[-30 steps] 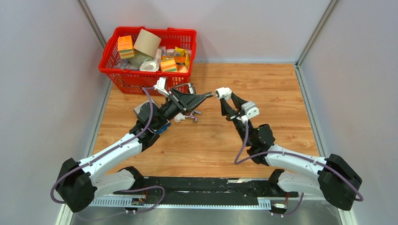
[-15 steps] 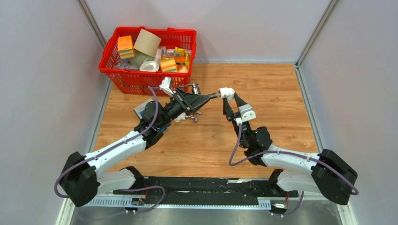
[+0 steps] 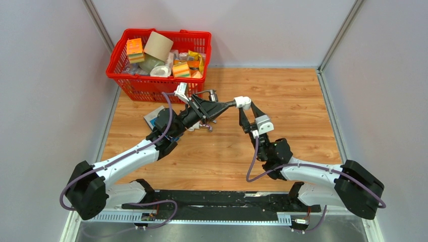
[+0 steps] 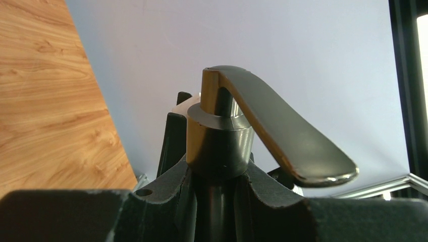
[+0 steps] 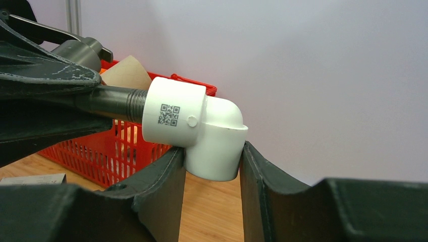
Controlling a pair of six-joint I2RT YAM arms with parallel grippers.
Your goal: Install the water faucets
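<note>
A dark grey faucet [image 4: 219,143] with a curved lever handle [image 4: 282,136] stands gripped between the pads of my left gripper [image 4: 219,174], which is shut on its body. In the top view the left gripper [image 3: 214,107] points right, level above the table. The faucet's threaded stem [image 5: 118,103] enters a white elbow fitting [image 5: 202,126] bearing a QR code. My right gripper [image 5: 212,161] is shut on the elbow's lower leg. Seen from above, the elbow [image 3: 243,101] sits at the tip of the right gripper [image 3: 246,107]. A small chrome and white part [image 3: 206,126] lies on the table under the left gripper, partly hidden.
A red basket [image 3: 121,75] full of boxes, a cardboard roll and packets stands at the back left, just behind the left gripper. A flat blue-and-white box [image 3: 154,117] lies under the left forearm. Grey walls close in the wooden table [image 3: 303,101].
The left gripper has carried the faucet slightly to the right, and the right gripper has turned the elbow a little. The gap between stem and elbow has closed, and they now meet.
</note>
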